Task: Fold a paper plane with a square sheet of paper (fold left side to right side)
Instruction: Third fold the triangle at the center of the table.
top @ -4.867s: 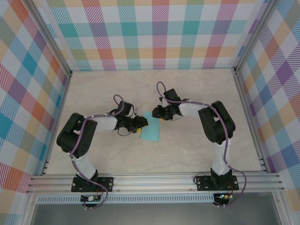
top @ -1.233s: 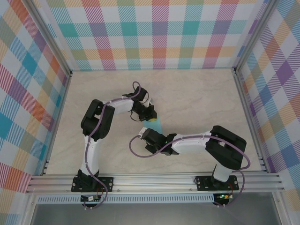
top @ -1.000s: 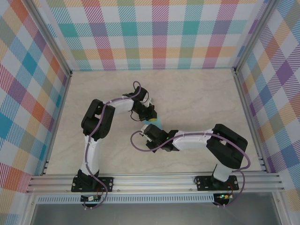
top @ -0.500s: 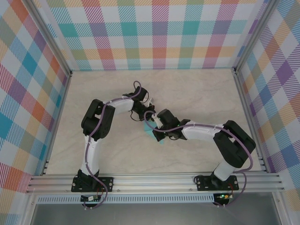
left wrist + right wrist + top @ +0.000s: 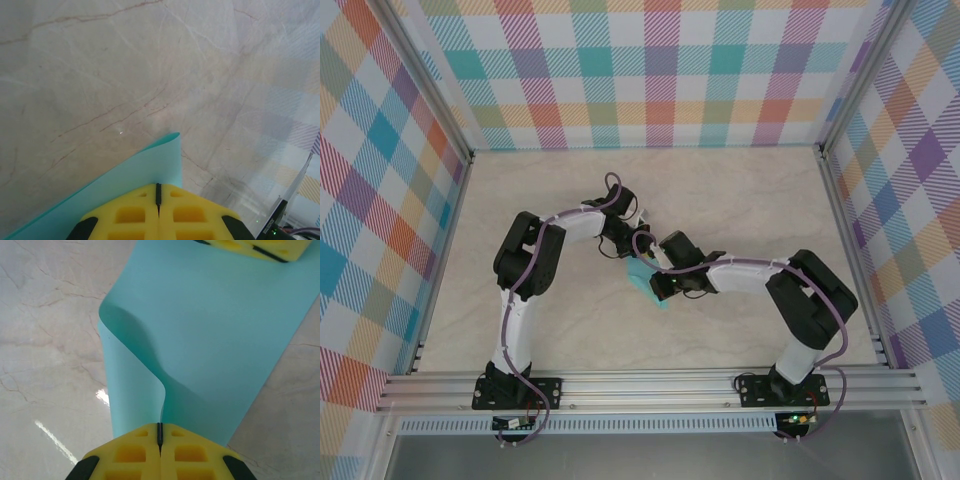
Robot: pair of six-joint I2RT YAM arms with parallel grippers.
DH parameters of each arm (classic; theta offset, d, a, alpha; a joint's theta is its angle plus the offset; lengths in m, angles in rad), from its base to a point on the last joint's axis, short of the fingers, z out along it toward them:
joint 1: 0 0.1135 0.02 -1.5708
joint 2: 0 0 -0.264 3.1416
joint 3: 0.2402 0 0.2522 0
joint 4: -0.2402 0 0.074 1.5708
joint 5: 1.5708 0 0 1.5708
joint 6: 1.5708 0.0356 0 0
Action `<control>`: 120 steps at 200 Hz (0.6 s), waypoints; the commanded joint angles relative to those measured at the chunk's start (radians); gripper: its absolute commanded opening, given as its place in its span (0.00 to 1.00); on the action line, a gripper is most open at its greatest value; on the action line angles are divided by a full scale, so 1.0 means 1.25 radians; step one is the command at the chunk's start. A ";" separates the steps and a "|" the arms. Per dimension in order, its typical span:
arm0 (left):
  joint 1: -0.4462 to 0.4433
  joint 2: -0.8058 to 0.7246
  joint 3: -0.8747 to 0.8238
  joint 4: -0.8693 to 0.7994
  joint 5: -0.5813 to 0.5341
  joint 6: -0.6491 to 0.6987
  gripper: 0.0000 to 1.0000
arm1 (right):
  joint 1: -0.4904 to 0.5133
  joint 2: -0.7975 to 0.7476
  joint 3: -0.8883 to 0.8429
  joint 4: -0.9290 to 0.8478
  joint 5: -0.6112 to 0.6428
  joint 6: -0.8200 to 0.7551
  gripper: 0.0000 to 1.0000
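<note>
The left arm (image 5: 507,335) and right arm (image 5: 750,272) are built of white links between black joints, each trailed by a looping purple cable (image 5: 642,240). A small green light (image 5: 790,417), apparently, glows by the right arm's black base (image 5: 775,388). The left pincer (image 5: 158,186) and right pincer (image 5: 160,426) have blocky yellow fingers with moulded recesses.

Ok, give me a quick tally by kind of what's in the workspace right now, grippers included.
turquoise paper sheet: 1
yellow-fingered grippers: 2 (left gripper, right gripper)
Total: 3
</note>
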 commanded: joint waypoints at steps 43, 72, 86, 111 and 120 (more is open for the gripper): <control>-0.018 0.046 -0.006 -0.051 -0.054 0.014 0.01 | -0.010 0.016 0.035 -0.023 -0.003 0.019 0.00; -0.019 0.046 -0.006 -0.051 -0.054 0.014 0.01 | -0.014 0.025 0.042 -0.030 0.000 0.019 0.00; -0.019 0.046 -0.006 -0.051 -0.054 0.013 0.01 | -0.015 0.029 0.045 -0.031 0.001 0.018 0.00; -0.019 0.047 -0.006 -0.051 -0.055 0.014 0.01 | -0.017 0.034 0.050 -0.035 0.003 0.017 0.00; -0.019 0.047 -0.006 -0.049 -0.053 0.013 0.01 | -0.017 0.037 0.051 -0.038 0.003 0.017 0.00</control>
